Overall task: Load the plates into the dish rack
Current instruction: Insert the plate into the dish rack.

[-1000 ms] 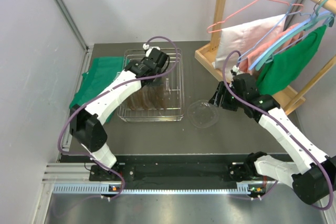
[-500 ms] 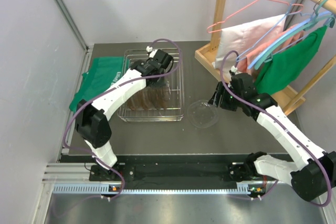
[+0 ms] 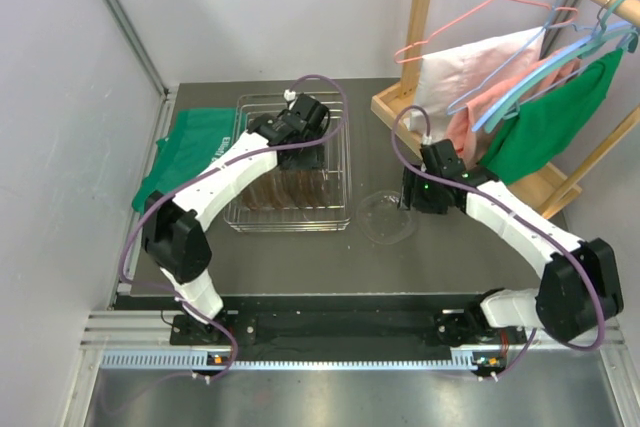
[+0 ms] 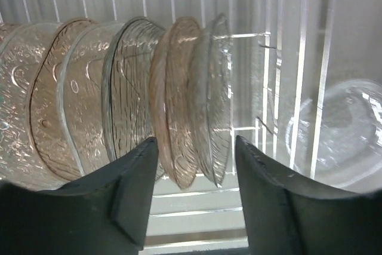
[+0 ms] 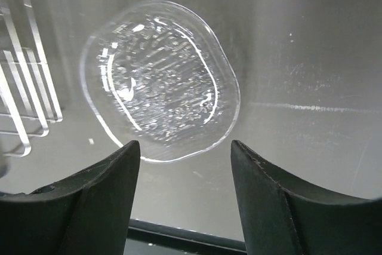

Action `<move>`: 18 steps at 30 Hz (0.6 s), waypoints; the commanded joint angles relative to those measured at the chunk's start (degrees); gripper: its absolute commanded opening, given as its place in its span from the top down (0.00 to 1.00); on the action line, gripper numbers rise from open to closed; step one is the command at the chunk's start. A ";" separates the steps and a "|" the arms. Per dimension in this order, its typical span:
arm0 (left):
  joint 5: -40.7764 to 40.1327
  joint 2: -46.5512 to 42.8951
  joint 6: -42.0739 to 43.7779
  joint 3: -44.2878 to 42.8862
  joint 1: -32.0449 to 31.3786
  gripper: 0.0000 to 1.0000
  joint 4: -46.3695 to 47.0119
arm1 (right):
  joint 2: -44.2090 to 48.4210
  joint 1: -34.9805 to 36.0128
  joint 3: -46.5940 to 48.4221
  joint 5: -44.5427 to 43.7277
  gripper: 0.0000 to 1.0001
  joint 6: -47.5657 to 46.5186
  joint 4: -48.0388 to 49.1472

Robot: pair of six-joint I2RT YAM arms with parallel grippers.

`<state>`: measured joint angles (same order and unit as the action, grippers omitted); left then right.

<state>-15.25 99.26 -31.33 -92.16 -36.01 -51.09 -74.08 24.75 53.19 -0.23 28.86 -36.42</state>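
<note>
Swung inward since a second ago, the right arm [image 3: 500, 212] hangs over the table [image 3: 300, 257] just beside the dish rack [image 3: 290, 226]. The racked plates [image 4: 119, 100] stand on edge, with the left gripper [image 4: 196, 141] parted and empty. The last clear plate [image 5: 158, 82] lies flat under the right gripper [image 5: 185, 147], which is wide and empty. Next, I judge, comes a descent and a rim pinch. Only the wrist views show the finger gaps.

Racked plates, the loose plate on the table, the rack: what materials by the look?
Racked plates: likely glass, see-through, amber to clear, pressed pattern, glossy glints. Loose plate: clear textured glass by the look; could be plastic. Dish rack: thin silver wire, shiny, probably plated or stainless metal.
</note>
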 commanded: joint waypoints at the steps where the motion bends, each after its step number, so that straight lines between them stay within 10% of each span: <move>1: 2.94 -6.53 1.10 -1.53 -0.20 0.37 2.13 | -2.72 0.47 -0.89 -1.35 0.38 -1.44 1.88; 18: 10.67 -19.19 1.71 5.85 1.47 0.09 10.49 | -13.19 -1.11 -5.81 1.63 0.47 -0.39 12.42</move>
<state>-6.57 81.52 -30.02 -87.64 -35.31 -43.99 -86.65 24.25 47.92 -0.82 28.47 -29.32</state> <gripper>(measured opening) 0.903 0.558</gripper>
